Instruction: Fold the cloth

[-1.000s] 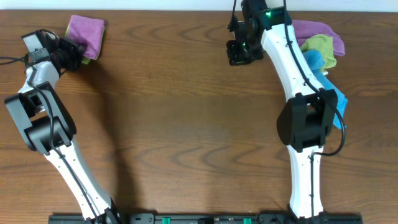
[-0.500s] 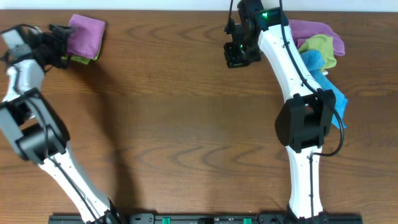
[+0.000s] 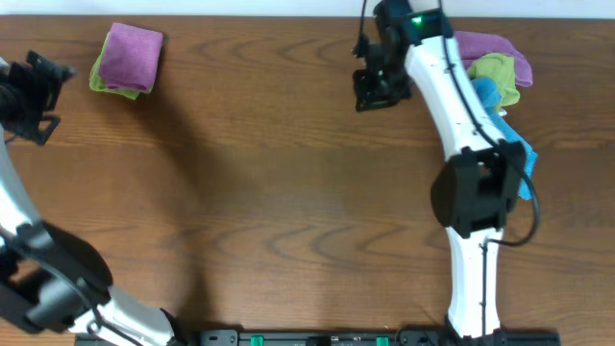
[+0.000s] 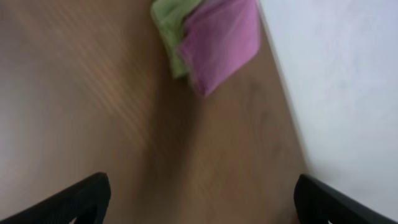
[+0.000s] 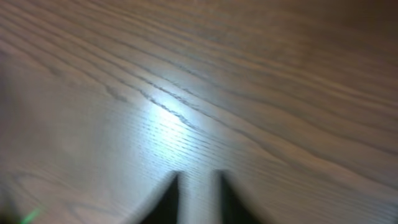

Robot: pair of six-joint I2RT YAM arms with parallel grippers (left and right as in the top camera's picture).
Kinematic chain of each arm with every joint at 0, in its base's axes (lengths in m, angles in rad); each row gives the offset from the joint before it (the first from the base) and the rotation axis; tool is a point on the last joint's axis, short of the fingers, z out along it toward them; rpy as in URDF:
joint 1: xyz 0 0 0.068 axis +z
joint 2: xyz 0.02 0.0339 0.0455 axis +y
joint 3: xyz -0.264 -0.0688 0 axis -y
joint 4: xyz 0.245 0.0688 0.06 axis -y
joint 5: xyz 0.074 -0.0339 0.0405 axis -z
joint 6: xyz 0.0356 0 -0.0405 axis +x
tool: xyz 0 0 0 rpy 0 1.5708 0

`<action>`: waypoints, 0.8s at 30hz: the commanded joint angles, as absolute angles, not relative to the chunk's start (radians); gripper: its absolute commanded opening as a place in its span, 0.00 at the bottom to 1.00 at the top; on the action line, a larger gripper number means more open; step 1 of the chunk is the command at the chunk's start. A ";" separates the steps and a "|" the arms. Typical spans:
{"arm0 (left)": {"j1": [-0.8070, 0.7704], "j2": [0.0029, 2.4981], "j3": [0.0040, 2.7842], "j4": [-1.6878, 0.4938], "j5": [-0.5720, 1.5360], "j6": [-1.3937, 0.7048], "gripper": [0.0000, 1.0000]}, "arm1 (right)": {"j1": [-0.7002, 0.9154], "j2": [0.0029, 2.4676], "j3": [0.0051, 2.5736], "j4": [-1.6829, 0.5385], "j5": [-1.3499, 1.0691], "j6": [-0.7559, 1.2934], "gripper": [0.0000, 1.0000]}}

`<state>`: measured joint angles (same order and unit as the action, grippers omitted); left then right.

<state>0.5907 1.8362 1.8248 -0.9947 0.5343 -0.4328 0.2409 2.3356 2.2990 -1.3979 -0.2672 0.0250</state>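
Observation:
A folded purple cloth [image 3: 132, 56] lies on a folded green cloth [image 3: 99, 79] at the table's back left, with nothing touching them. My left gripper [image 3: 53, 101] hangs open to their left, well apart from them. In the left wrist view the purple cloth [image 4: 224, 40] and the green cloth [image 4: 165, 25] lie ahead, and the open fingers [image 4: 81, 199] are empty. My right gripper [image 3: 380, 88] hovers at the back centre. In the right wrist view its fingertips [image 5: 166, 199] stand slightly parted over bare wood, holding nothing.
A loose pile of cloths [image 3: 492, 69] in purple, green and blue lies at the back right, behind my right arm. A blue cloth [image 3: 524, 154] trails down from the pile. The table's back edge meets a white wall [image 4: 348, 93].
My left gripper opened, let go of the purple cloth and drew back to the left. My right gripper's jaws went from shut to slightly parted, and it shifted a little.

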 commanded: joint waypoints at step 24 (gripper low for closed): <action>-0.175 1.171 1.725 -1.230 -0.093 -0.007 0.95 | 0.067 1.370 2.003 -1.518 -0.119 -0.099 0.99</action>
